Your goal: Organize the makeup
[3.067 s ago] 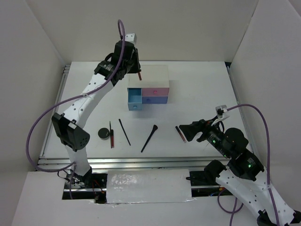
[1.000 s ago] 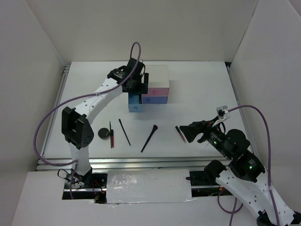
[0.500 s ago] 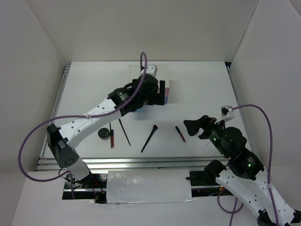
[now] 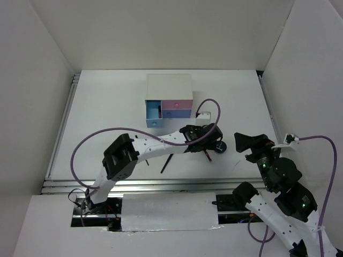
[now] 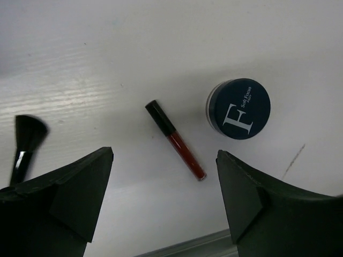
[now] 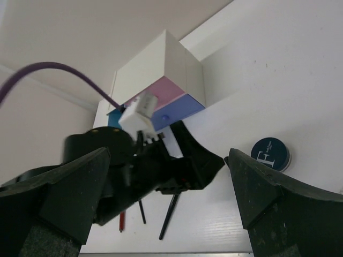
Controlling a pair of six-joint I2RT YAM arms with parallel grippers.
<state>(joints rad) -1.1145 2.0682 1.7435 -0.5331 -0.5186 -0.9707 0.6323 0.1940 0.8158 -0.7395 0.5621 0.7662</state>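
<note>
A red-brown lipstick tube [image 5: 176, 140] with a black cap lies flat on the white table [image 4: 236, 101]. Right of it sits a round dark compact [image 5: 239, 108] with a white letter F on its lid. My left gripper [image 5: 166, 198] hangs open above them, jaws wide and empty. From above, it [image 4: 210, 147] covers most of the tube, beside the compact [image 4: 220, 145]. The flared black brush [image 5: 27, 142] lies to the left. My right gripper [image 4: 244, 143] stands open and empty right of the compact [image 6: 270, 153]. A thin black pencil [image 6: 141, 211] and a red one [image 6: 122, 220] show under the left arm.
The white box [image 4: 169, 85] with pink and blue drawers stands at the back middle. Its left blue drawer [image 4: 154, 112] is pulled out. The left arm [image 4: 155, 142] stretches across the front of the table and hides the items at the front left. The table's front rail [image 4: 134, 184] runs close by.
The left arm has swung from the box down to the front right, over the tube and compact. The right gripper has drawn back to the right, uncovering the compact.
</note>
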